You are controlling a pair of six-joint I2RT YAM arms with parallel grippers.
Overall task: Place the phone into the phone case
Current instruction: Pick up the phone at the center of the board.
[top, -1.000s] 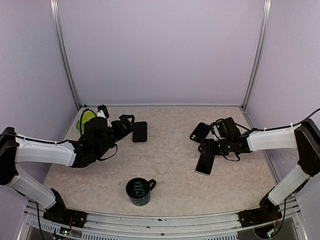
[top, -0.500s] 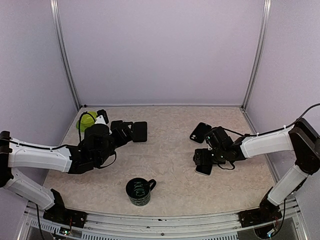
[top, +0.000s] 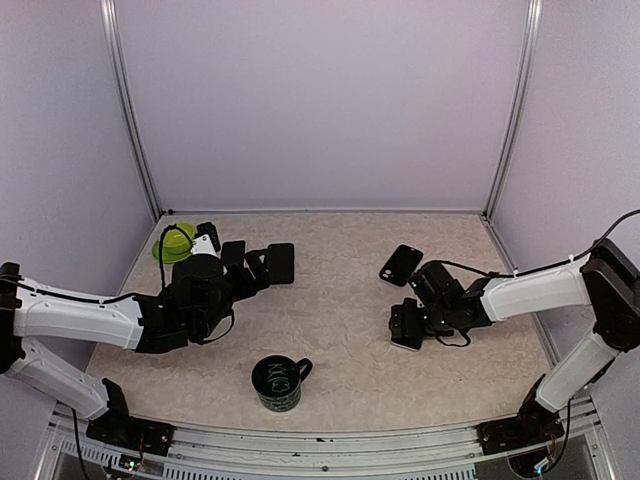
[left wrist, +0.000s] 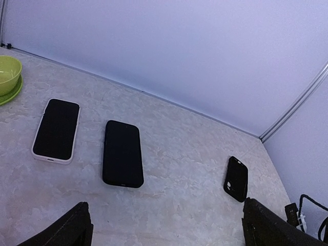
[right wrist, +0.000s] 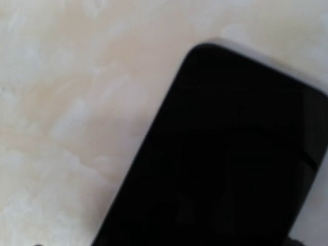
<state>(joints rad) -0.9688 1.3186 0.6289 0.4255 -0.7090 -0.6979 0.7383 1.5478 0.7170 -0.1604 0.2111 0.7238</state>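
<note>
Standing well apart from the phone [right wrist: 220, 154] — black mug [top: 279, 384], green bowl [top: 174, 243].

Soft, even, fairly bright light casts only faint shadows. Close beneath the right gripper [top: 405, 325] the phone [right wrist: 220, 154] is badly blurred; the left wrist view is sharp.

Up close the phone [right wrist: 220, 164] is a blurred dark slab cut off at the bottom and right edges, from above the right gripper [top: 404, 325] covers most of it, and the green bowl [left wrist: 7, 77] is cropped by the left edge.
</note>
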